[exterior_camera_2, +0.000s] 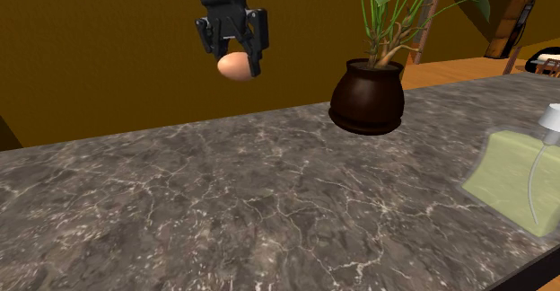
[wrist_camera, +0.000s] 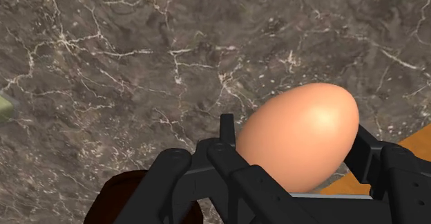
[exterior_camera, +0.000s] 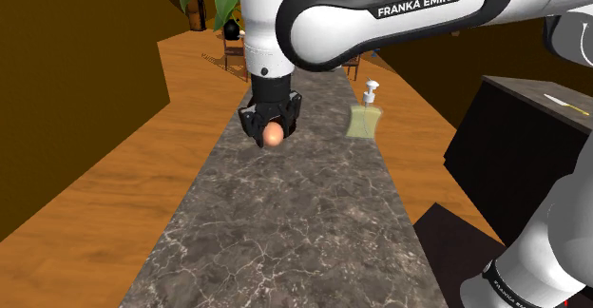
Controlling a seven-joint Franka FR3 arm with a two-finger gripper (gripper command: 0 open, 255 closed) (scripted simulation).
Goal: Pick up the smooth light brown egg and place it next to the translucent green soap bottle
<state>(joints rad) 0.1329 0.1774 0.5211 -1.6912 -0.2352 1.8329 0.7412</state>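
**A:** What is the all-black two-finger gripper [exterior_camera: 273, 132] doing with its fingers?

**B:** They are standing partly apart and clamping on the smooth, light orange-brown egg [exterior_camera: 274, 136], one finger pressing each side. In the wrist view the egg is bulging out past the fingertips.

**A:** Is the egg touching anything else?

**B:** No. It is hanging in the air above the long dark grey marble counter with white veins [exterior_camera: 285, 230], clear of the surface.

**A:** Where is the soap bottle sitting?

**B:** The translucent pale green soap bottle with a white pump [exterior_camera: 365, 121] is standing upright on the counter, close to its edge on the shoulder view's right, well apart from the egg.

**A:** How are the edges lying?

**B:** The counter is running as a narrow strip, with orange-brown wooden floor [exterior_camera: 105, 182] showing past both long sides. In the wrist view a strip of that floor is showing just beside one finger.

**A:** Is anything crowding the space?

**B:** A round dark brown pot holding a green plant [exterior_camera_2: 368, 96] is sitting at the counter's far edge in the second exterior view, to the gripper's right. Bare marble is stretching between pot and bottle.
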